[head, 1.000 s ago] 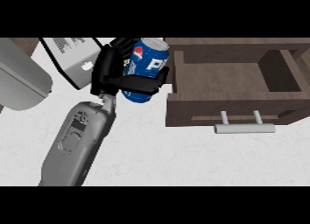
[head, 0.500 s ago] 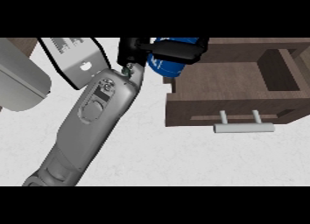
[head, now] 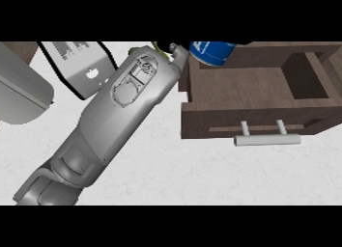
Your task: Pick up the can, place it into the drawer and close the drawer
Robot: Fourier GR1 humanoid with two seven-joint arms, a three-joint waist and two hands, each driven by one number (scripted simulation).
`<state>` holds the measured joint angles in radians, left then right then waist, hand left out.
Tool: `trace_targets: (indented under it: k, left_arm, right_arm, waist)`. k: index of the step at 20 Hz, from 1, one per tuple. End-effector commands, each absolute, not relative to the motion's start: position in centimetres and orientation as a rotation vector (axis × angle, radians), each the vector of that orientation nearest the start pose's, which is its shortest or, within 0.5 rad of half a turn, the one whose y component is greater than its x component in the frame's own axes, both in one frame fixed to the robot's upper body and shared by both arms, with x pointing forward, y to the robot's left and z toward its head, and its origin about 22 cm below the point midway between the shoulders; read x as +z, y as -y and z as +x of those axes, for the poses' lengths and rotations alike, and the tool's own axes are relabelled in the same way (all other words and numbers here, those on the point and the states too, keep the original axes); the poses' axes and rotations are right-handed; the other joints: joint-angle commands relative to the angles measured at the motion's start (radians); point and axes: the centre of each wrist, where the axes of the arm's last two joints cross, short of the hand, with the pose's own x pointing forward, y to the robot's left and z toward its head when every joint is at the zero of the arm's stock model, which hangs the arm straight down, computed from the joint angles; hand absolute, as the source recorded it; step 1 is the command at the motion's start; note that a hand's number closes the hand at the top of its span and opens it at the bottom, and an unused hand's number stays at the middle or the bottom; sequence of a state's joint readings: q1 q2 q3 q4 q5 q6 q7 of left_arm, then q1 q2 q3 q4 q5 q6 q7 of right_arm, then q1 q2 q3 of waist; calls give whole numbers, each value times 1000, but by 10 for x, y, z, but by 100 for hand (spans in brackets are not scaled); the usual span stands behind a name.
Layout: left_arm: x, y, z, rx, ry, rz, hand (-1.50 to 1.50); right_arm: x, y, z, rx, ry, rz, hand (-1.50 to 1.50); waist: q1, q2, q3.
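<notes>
The blue can (head: 211,51) with white lettering shows at the picture's top edge, above the back left corner of the open drawer (head: 254,115). My left hand (head: 177,51) is almost wholly out of view past the picture's top edge; only a bit of black shows beside the can, which it holds. The drawer is dark brown wood, pulled out, and its inside is bare. A grey bar handle (head: 268,140) sits on its front. My right hand does not show.
A white flat panel with a black edge (head: 81,67) lies on the white counter at the upper left. A big rounded grey body (head: 13,94) fills the left edge. Dark wood runs along the drawer's right side (head: 338,62).
My left arm has stretched further up and to the right, carrying the can from beside the drawer's left wall to above its back left corner. The drawer has not moved.
</notes>
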<state>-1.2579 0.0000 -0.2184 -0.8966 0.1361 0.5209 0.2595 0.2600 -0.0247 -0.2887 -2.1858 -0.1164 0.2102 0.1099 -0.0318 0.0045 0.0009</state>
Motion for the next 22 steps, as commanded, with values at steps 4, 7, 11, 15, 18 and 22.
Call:
trace_targets:
  k: [4, 7, 11, 15, 18, 22]
  left_arm:
    - [239, 3, 417, -220, 1773, 14, 150]
    - [239, 18, 413, -211, 1783, 58, 150]
    - [235, 22, 417, -251, 1798, 99, 150]
    - [226, 20, 420, -239, 1749, 72, 150]
    - [222, 22, 422, -252, 1755, 128, 150]
    - [205, 18, 425, -268, 1767, 152, 150]
  right_arm:
    - [101, 295, 149, -25, 1837, -184, -150]
    - [100, 305, 154, 11, 1850, -186, -150]
    - [100, 304, 151, -5, 1838, -177, -150]
    - [119, 306, 160, 11, 1841, -163, -150]
    - [99, 296, 173, 6, 1842, -140, -150]
    - [106, 296, 181, 15, 1855, -158, -150]
  waist:
    - [-3, 2, 0]
    - [-25, 5, 1]
    - [-36, 8, 1]
    - [-33, 8, 1]
    - [-54, 16, 2]
    - [-55, 17, 2]
